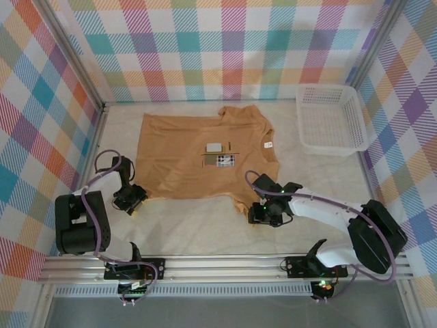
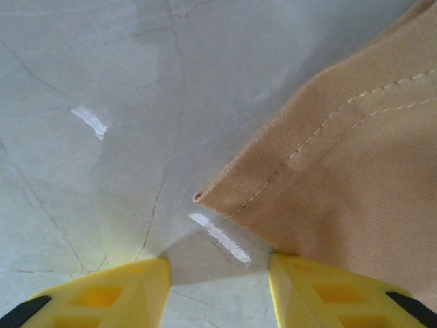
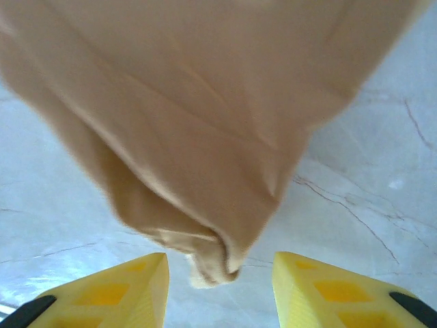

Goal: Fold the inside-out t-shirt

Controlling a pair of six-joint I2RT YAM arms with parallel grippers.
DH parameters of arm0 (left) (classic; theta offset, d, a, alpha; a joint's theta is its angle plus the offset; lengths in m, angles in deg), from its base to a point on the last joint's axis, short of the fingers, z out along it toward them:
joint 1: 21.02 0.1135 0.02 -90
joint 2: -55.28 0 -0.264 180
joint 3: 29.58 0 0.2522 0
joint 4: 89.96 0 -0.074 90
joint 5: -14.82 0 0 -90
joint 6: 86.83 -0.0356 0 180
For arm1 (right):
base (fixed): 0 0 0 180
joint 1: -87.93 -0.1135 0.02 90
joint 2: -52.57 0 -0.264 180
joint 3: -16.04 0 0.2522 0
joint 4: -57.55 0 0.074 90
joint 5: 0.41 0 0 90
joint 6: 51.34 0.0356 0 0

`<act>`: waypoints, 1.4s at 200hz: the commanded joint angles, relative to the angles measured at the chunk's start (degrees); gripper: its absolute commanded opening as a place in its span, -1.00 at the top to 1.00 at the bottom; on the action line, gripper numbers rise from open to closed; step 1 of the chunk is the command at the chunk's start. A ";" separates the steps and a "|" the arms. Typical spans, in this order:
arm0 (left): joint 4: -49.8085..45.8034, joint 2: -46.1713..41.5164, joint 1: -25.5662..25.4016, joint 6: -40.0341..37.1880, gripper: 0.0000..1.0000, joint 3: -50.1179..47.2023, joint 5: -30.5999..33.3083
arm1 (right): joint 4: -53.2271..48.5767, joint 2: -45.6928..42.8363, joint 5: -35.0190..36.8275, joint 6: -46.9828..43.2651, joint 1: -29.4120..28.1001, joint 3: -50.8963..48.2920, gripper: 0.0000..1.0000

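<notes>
The inside-out t-shirt (image 1: 205, 154) lies spread on the table (image 1: 205, 232) — left jaws released at its 8 o'clock hem corner, right jaws released astride its 5 o'clock sleeve tip.

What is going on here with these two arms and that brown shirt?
Two robot arms look set to start folding a tan t-shirt that lies spread flat on the table. The left gripper is at the shirt's near left hem corner. The right gripper is at its near right corner, where the cloth is bunched. Both have their jaws open at the cloth, and neither has pinched it yet. A white basket stands off to the right, apart from the shirt.
</notes>
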 commanded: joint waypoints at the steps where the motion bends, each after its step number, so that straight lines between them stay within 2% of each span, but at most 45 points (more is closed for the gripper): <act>1: 8.04 4.87 1.21 -0.09 0.11 -1.35 0.19 | 2.92 3.62 -0.01 1.78 -0.27 -1.04 0.16; 20: 7.98 6.15 1.72 -0.50 0.18 -0.70 1.39 | 4.82 6.90 -0.27 1.95 -0.27 -0.92 0.50; 43: 7.81 7.03 2.94 -1.10 0.49 -0.25 1.91 | 2.88 7.49 0.54 1.70 -0.44 -0.60 1.00; 64: 7.54 6.10 4.00 -1.19 0.68 -0.41 2.06 | -1.00 3.93 3.07 1.04 -0.44 -0.52 1.00; 86: 7.26 4.57 4.12 -1.19 0.77 -0.42 2.03 | -2.49 0.37 4.25 0.48 -0.43 -1.17 1.00; 109: 7.27 3.85 4.09 -0.98 0.86 -0.51 0.99 | -0.38 1.07 2.33 0.11 -0.44 -1.23 1.00; 125: 7.06 2.53 4.10 -0.84 0.78 -0.77 -0.01 | 0.84 2.56 0.81 0.11 -0.44 -0.35 1.00; 144: 6.28 -0.95 4.10 -0.59 0.28 -1.13 -0.38 | 1.50 3.98 -0.18 -0.48 -0.44 1.08 1.00; 154: 5.79 -3.02 4.15 -0.48 0.13 -1.12 -0.92 | 1.42 4.51 -0.32 -0.88 -0.44 1.81 1.00; 166: 4.99 -5.37 4.14 -0.23 0.04 -1.00 -1.53 | 1.16 5.09 -0.41 -1.36 -0.42 2.51 1.00; 210: 3.12 -7.78 4.16 -0.39 -0.01 1.44 -0.57 | 1.06 6.48 -1.09 -2.05 -0.44 3.42 1.00; 280: 11.16 5.23 4.17 0.45 0.07 0.24 -0.69 | 0.01 4.39 -0.63 -2.18 -0.44 4.74 1.00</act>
